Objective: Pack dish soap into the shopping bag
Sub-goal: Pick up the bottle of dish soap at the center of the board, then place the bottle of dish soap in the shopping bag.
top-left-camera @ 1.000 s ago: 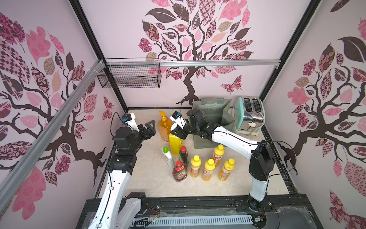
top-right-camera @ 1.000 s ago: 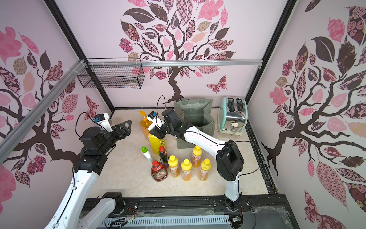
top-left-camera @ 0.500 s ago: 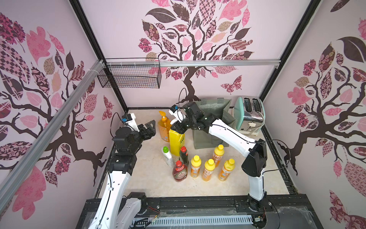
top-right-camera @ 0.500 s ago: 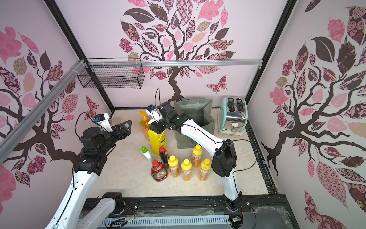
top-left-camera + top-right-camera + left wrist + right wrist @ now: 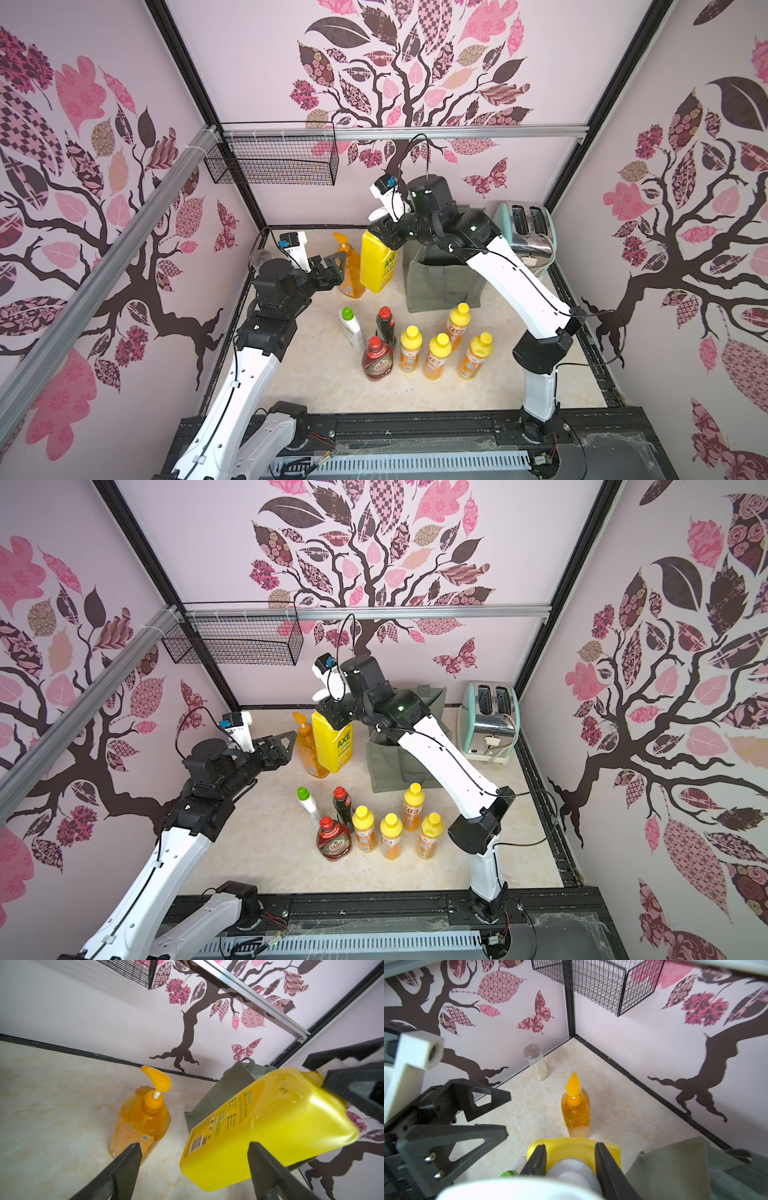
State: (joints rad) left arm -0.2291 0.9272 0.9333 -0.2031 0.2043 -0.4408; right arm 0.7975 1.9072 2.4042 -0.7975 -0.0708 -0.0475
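Observation:
My right gripper (image 5: 384,233) (image 5: 570,1144) is shut on the white pump neck of the yellow AXE dish soap bottle (image 5: 376,266) (image 5: 332,746) (image 5: 270,1122). The bottle hangs tilted above the table, just left of the grey-green shopping bag (image 5: 440,286) (image 5: 386,771). My left gripper (image 5: 332,266) (image 5: 194,1144) is open and empty, close to the orange pump bottle (image 5: 351,274) (image 5: 141,1122) (image 5: 576,1113), which stands upright. In front stand a white green-capped bottle (image 5: 351,326), a dark red-capped bottle (image 5: 384,324), a red Fairy bottle (image 5: 378,359) and several small orange bottles (image 5: 436,355).
A mint toaster (image 5: 528,232) stands right of the bag at the back. A black wire basket (image 5: 270,162) hangs on the back wall. A clear glass jar (image 5: 535,1064) stands in the far left corner. Black frame rails edge the table.
My right gripper has raised the yellow AXE bottle off the table, tilting it beside the bag. The left arm has moved a little to the right, toward the orange pump bottle.

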